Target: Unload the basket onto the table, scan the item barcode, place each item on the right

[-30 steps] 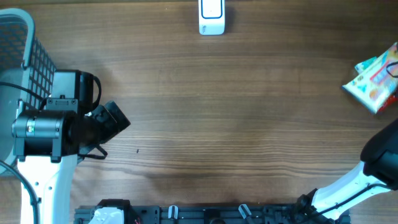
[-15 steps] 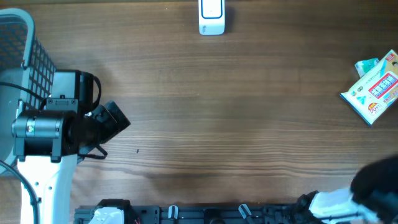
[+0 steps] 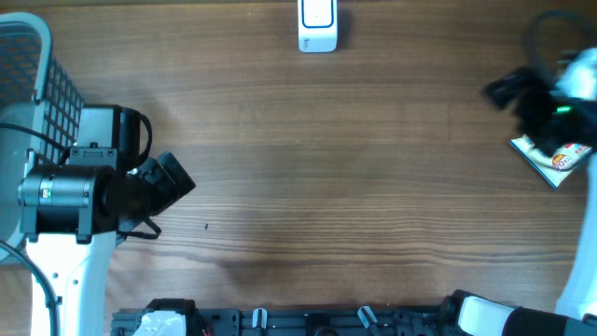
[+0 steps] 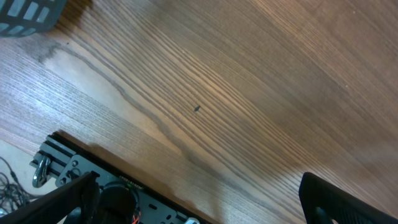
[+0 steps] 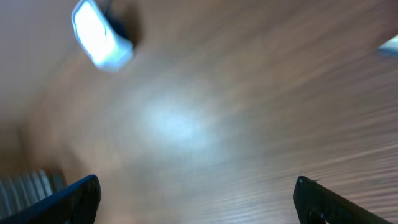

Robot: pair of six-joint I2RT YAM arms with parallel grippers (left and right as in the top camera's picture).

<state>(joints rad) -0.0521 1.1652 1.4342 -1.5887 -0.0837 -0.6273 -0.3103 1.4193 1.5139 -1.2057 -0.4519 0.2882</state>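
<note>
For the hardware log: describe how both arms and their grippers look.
The left arm has a white lower link, black motor housings and a thin black cable beside it. The left gripper is black and blocky. The right arm also has white links; near its blurred wrist a small green light shows. The right gripper looks black too. Both wrist views show plain black fingers.

Right claw (image 3: 516, 91) a smear of blur, hiding most of the packet (image 3: 557, 160) under it; scanner (image 5: 99, 34) ahead-left of it, white and sharp.
</note>
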